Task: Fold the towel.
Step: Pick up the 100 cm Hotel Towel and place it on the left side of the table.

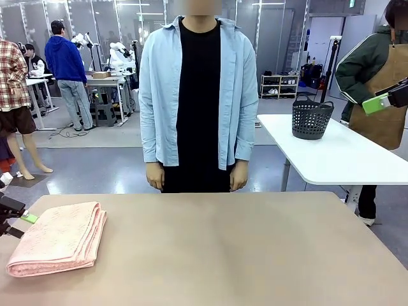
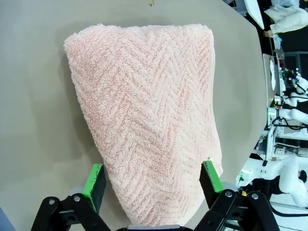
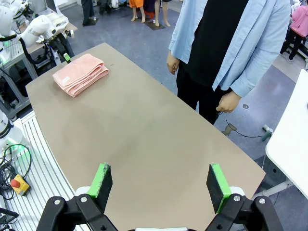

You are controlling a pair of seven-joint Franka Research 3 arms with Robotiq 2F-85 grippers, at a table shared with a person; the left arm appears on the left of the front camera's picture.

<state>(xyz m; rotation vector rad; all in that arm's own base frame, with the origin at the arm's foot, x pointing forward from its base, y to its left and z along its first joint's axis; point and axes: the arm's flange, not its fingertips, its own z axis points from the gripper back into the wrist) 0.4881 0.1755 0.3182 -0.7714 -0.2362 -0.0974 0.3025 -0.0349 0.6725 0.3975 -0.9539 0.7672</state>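
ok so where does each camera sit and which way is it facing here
Front view: between the arms, looking across the table at the standing person; left gripper at the left edge.
Left wrist view: above the folded towel, looking down; open left gripper straddles it.
Right wrist view: high over the table, facing the person; open right gripper below.
All three share the towel.

Towel's [image 2: 149,120] near end cut off
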